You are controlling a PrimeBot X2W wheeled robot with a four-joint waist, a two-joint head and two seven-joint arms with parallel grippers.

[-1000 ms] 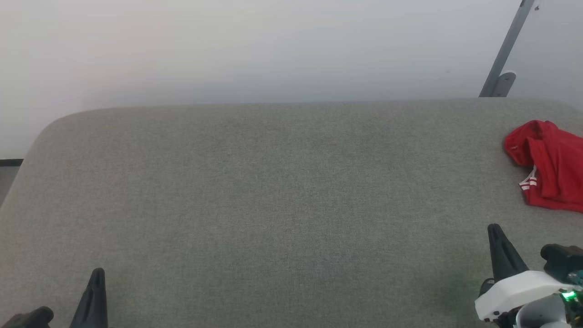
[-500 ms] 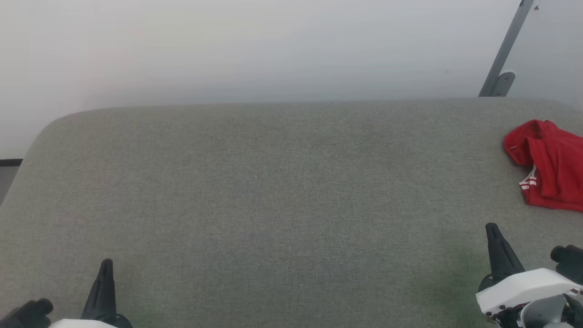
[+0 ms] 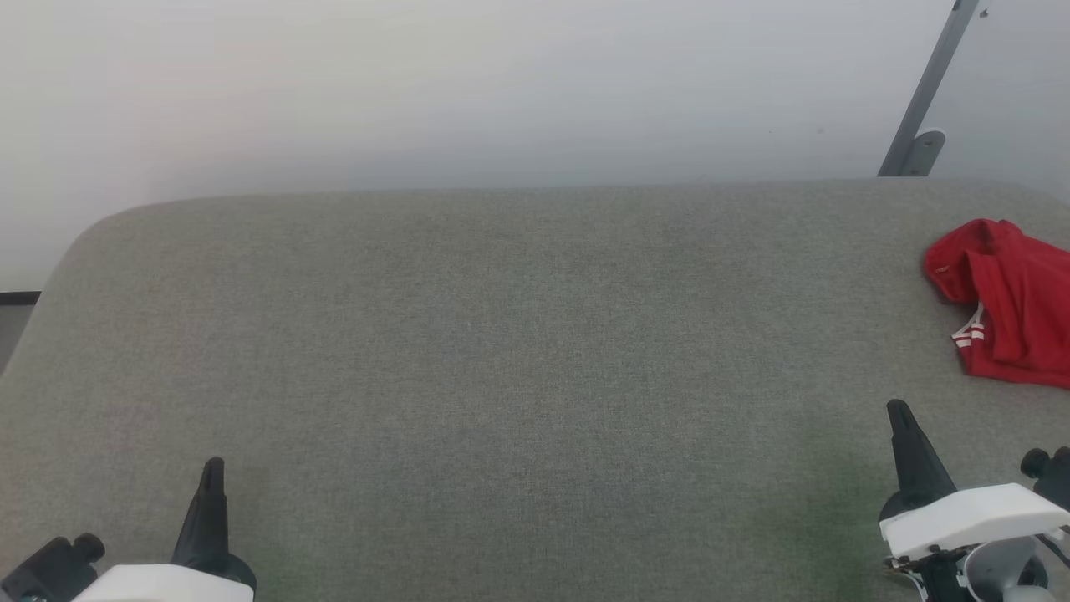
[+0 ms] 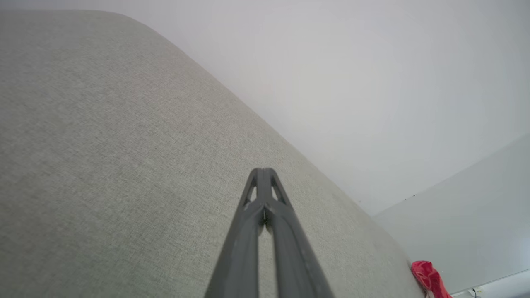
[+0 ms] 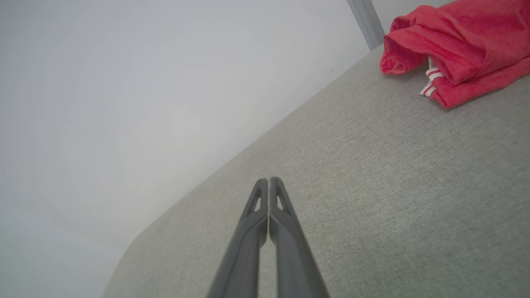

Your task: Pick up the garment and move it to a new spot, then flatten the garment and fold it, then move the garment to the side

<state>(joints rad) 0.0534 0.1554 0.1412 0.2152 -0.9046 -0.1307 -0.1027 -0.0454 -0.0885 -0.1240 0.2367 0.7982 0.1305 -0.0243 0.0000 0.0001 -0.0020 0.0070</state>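
Red garment point(image 3: 1010, 303) bunched at table's point(image 3: 501, 334) right end.

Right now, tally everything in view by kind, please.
Garment, red, crumpled: 1
Grippers, jaws shut: 2, left gripper and right gripper
Table, grey fabric top: 1
Metal post, grey: 1
Total: 5

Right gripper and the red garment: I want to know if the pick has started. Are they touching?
Apart. The head view shows a stretch of bare grey surface between the tip of the shut right gripper and the garment.
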